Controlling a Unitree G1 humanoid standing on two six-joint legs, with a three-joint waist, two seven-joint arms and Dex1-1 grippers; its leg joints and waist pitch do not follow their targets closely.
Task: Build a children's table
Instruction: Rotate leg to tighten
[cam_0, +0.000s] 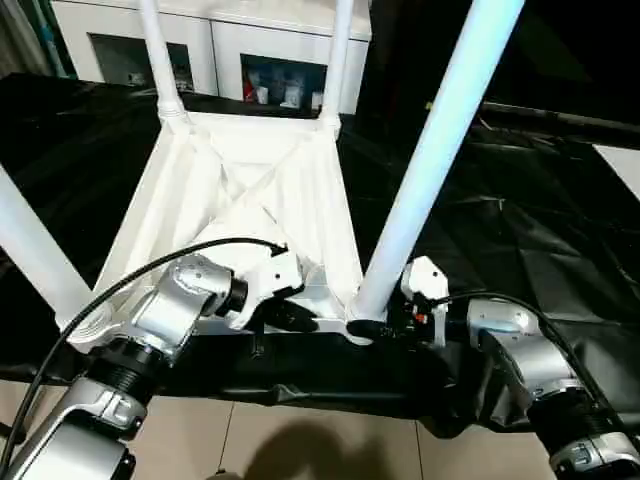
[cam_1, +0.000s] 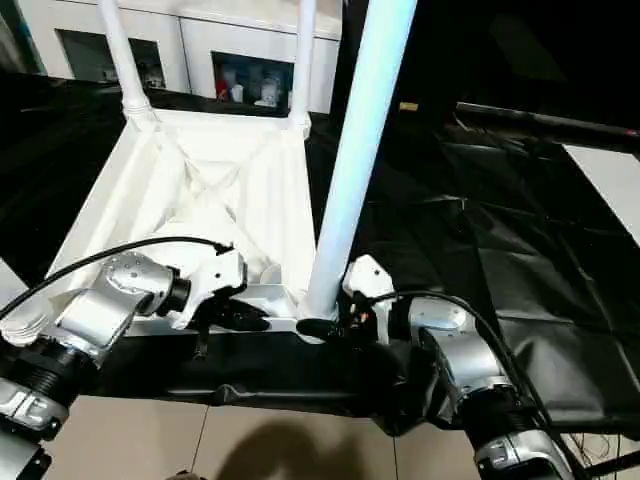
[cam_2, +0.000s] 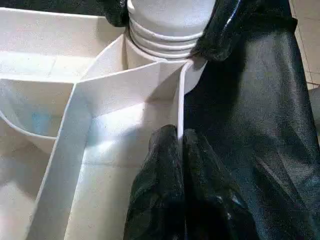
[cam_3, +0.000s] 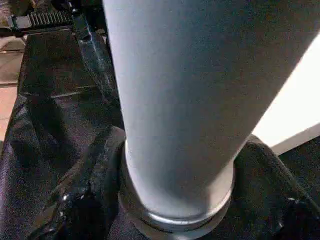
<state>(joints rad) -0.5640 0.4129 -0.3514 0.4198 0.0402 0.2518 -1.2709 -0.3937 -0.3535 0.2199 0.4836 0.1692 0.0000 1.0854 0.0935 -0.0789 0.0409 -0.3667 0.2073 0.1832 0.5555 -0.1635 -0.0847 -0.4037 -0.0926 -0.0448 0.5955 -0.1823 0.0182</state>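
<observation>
My left gripper (cam_2: 180, 150) pinches the upturned table's rim (cam_0: 300, 298) on the black cloth; my right gripper (cam_0: 385, 325) hugs the near leg (cam_0: 420, 170) base (all four legs up). Next: press it home

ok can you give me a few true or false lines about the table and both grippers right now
1. The table top lies upside down with legs pointing up. True.
2. The right gripper is around the base of the near right leg. True.
3. The left gripper is wide open over the floor. False: it is shut on the table top's near rim.
4. The work surface is covered in white cloth. False: the cloth is black.
</observation>
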